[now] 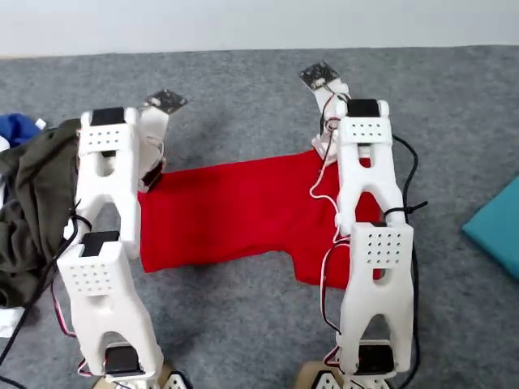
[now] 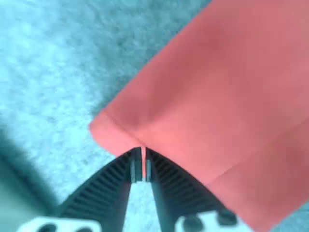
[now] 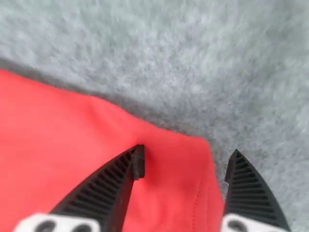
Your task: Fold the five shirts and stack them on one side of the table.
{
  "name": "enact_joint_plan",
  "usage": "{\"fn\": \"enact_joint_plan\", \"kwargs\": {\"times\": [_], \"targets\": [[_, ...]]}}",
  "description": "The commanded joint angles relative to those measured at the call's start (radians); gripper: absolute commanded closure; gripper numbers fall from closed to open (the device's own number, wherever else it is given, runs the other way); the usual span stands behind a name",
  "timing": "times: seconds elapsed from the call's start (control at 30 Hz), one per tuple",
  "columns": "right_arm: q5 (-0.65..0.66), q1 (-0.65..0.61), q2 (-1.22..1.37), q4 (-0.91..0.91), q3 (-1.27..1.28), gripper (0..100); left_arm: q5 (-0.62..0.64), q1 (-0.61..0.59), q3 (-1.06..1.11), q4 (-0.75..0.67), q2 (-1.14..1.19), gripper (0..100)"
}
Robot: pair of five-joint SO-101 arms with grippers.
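Note:
A red shirt (image 1: 235, 215) lies spread across the grey felt table between my two arms. In the left wrist view my left gripper (image 2: 139, 166) is shut on the edge of the red shirt (image 2: 217, 111), close to one of its corners. My right gripper (image 3: 186, 164) stands open over another corner of the red shirt (image 3: 72, 154), one finger above the cloth and the other beyond its hem. In the high view the left gripper (image 1: 154, 174) is at the shirt's left edge and the right gripper (image 1: 328, 146) at its far right corner.
A heap of dark olive cloth (image 1: 32, 203) with a blue garment (image 1: 18, 127) behind it lies at the left edge of the table. A teal garment (image 1: 499, 227) lies at the right edge. Bare grey felt (image 1: 243, 97) stretches beyond the shirt.

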Motion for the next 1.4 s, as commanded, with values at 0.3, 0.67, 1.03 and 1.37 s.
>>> {"fn": "enact_joint_plan", "kwargs": {"times": [0.3,0.67,1.03,1.37], "targets": [[-0.008,-0.102,-0.044,0.358,-0.48,72.2,0.009,0.026,-0.361,0.147,-0.011,97],[-0.129,0.044,-0.096,0.4,-0.603,82.7,0.133,0.206,-0.361,0.146,-0.106,98],[-0.176,0.318,-0.344,0.401,-0.598,99.1,0.133,0.358,-0.355,0.146,-0.123,98],[-0.18,0.553,-0.759,0.4,-0.112,99.1,0.13,0.601,-0.315,0.146,-0.123,98]]}}
